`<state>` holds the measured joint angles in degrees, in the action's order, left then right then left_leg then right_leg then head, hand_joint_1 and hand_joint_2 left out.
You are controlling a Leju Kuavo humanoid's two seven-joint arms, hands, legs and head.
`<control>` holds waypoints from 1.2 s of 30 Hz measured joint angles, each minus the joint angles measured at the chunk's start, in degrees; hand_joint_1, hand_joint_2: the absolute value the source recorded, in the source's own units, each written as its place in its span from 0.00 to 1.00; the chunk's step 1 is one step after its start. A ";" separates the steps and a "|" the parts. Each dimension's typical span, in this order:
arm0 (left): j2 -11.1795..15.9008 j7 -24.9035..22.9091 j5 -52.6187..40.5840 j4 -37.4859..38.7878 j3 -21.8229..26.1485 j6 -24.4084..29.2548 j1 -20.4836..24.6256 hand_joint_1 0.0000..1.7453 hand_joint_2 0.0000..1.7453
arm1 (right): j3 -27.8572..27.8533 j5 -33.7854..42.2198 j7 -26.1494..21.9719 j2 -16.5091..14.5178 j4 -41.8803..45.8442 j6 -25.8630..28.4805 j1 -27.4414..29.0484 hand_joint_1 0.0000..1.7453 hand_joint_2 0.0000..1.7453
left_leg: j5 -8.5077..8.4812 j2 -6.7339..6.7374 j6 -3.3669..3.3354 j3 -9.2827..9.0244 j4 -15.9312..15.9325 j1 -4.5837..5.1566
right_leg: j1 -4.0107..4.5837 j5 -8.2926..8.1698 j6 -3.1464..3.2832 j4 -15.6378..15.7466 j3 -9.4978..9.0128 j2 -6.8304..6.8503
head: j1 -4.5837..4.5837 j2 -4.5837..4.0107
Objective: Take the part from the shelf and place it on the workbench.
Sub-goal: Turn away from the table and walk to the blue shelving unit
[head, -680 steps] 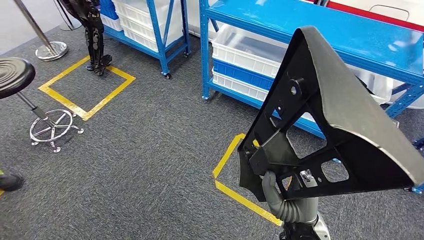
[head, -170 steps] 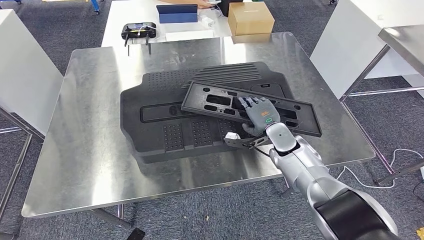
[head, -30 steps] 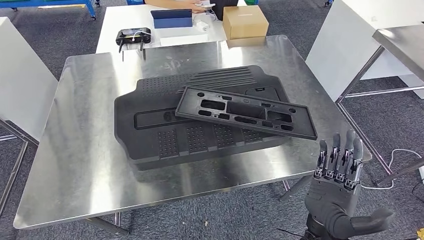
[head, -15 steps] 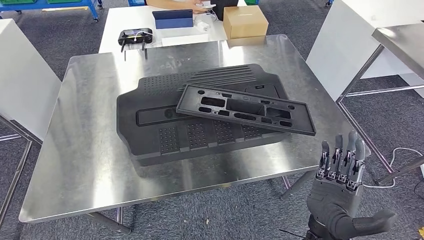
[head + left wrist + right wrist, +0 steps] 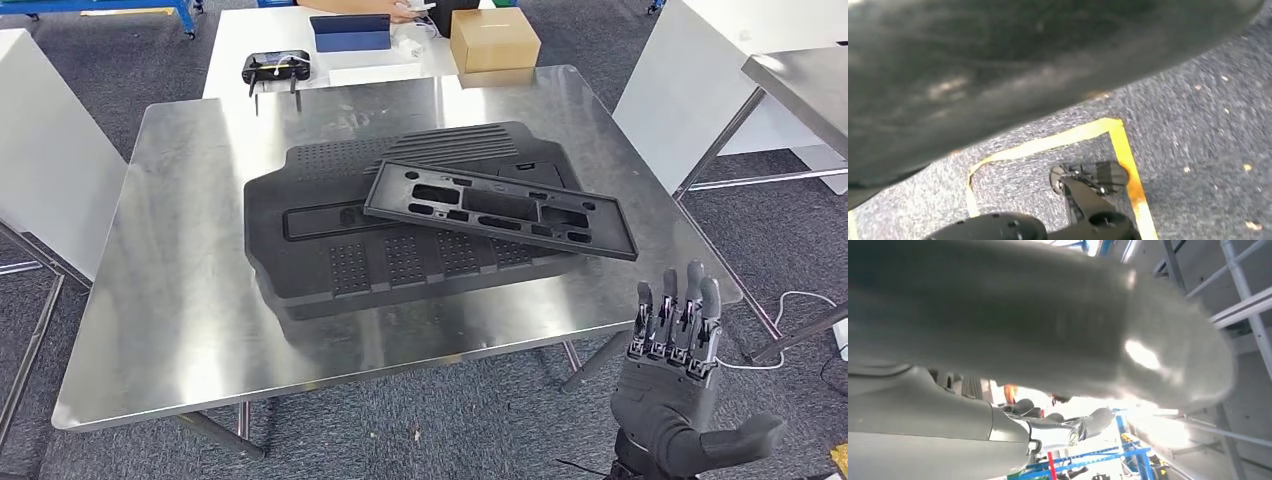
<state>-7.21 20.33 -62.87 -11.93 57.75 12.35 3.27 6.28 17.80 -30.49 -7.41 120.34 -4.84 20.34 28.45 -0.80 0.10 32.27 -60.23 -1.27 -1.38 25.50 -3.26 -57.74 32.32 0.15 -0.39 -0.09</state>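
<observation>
Now resting mid-frame on steel workbench: flat black perforated plastic part; right hand, lower right, spread and empty; left unreadable; probably only retreat remaining.

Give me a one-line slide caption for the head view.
Flat black part rests on a larger black panel on the steel workbench; right hand raised, open and empty, off the near corner.

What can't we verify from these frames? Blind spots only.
- Left hand: left wrist view has a dark blur across its upper part; open or shut unreadable.
- Right wrist view: blurred thumb covers most of it.
- Underside of the flat black part: hidden where it lies on the large black panel.
- Person at the white table: cut off by the head view's top edge.
</observation>
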 joint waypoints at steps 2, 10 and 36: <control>0.00 0.00 0.01 -0.01 0.01 0.11 0.01 0.00 0.00 | -0.05 0.08 0.01 0.01 0.00 0.10 0.03 0.00 0.00 | -0.67 0.09 -1.10 0.58 0.18 0.07 | -0.18 0.84 -0.33 -1.11 0.96 -0.02 | 0.10 0.00; -0.02 -0.04 0.01 -0.02 0.03 0.23 0.02 0.00 0.00 | -0.19 0.21 0.27 0.04 -0.15 0.19 0.02 0.00 0.00 | -3.32 0.39 -2.42 3.95 0.23 0.69 | 0.24 6.40 -0.33 -8.63 1.63 -0.04 | 0.42 0.00; 0.25 -0.01 -0.58 -0.02 0.08 0.20 0.13 0.00 0.00 | -0.39 0.50 0.90 0.07 -0.66 0.55 0.25 0.00 0.00 | -1.78 0.38 -2.80 2.14 0.07 0.41 | 0.18 6.45 0.58 -11.90 6.45 -0.06 | 0.88 0.00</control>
<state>-6.96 20.33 -63.45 -11.96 57.83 12.55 3.40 5.89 18.31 -29.59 -7.34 119.69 -4.29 20.59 26.67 -0.41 -2.69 34.41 -60.16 -0.86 -1.20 31.95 -2.68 -69.63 38.76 0.09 0.49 -0.09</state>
